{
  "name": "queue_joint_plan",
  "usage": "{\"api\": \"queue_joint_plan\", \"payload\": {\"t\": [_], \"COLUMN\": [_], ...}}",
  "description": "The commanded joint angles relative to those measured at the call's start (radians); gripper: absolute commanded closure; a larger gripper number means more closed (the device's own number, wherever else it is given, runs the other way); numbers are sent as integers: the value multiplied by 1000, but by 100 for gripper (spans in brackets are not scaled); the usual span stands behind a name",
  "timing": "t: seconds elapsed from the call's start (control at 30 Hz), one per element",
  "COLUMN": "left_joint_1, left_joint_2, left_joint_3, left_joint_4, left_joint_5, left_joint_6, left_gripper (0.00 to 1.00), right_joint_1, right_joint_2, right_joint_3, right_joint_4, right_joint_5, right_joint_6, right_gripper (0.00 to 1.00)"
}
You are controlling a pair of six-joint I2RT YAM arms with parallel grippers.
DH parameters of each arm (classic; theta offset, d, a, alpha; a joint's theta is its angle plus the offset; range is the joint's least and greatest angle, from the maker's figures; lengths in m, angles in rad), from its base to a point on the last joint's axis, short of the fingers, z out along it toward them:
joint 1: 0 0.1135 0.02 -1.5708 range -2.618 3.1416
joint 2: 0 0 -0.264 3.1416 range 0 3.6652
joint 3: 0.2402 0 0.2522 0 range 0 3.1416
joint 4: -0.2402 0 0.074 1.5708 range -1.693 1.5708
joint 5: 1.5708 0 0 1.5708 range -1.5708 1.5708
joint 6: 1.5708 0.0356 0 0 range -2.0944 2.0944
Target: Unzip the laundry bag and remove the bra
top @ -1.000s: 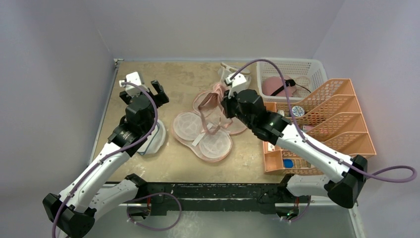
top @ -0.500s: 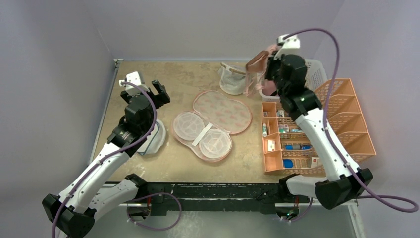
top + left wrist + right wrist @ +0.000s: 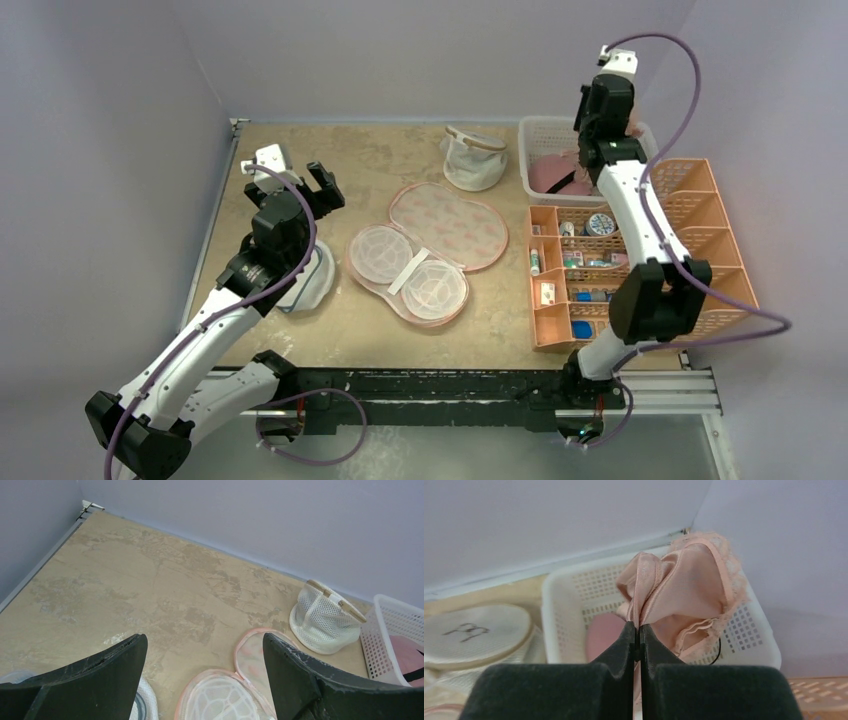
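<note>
The laundry bag (image 3: pixel 445 225) lies unzipped and spread flat at mid-table, its peach leaf-print half to the right and its pale mesh-lined half (image 3: pixel 410 275) to the left; it also shows in the left wrist view (image 3: pixel 250 655). My right gripper (image 3: pixel 638 626) is shut on the bunched dusty-pink bra (image 3: pixel 679 590) and holds it in the air above the white basket (image 3: pixel 559 605). In the top view the raised right gripper (image 3: pixel 597 140) hides the bra. My left gripper (image 3: pixel 318 185) is open and empty, left of the bag; it also shows in the left wrist view (image 3: pixel 204 642).
The white basket (image 3: pixel 535 135) at the back right holds a pink rounded thing (image 3: pixel 548 175) with a black strap. A white mesh cup-shaped pouch (image 3: pixel 472 158) stands behind the bag. A round white mesh pouch (image 3: pixel 310 280) lies under my left arm. An orange organiser (image 3: pixel 640 260) stands at right.
My right gripper has lifted the bra out of the open bag and swung it right and back, up over the white basket. The left arm has not moved.
</note>
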Motion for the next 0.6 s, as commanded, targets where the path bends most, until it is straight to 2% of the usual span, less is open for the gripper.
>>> {"api": "queue_joint_plan", "payload": {"t": [0.0,0.23,0.37,0.57], "left_joint_1": [7,7,7,7], "left_joint_2": [1,8,14,30], "left_joint_3": [46,44,43,43], "left_joint_4": [23,22,23,22], "left_joint_5": [4,4,6,6], "left_joint_6": [-17,-18,-20,-20], "left_gripper": [15,15,15,15], "right_joint_1": [-36,-41,-41,-41], "right_joint_2": [97,211,314,406], "right_joint_3": [29,-1,9,55], "right_joint_4": [63,8,-30,-85], "right_joint_5": [49,47,49,-34], "right_joint_6": [-6,100,97,80], "right_gripper": [100,100,100,100]}}
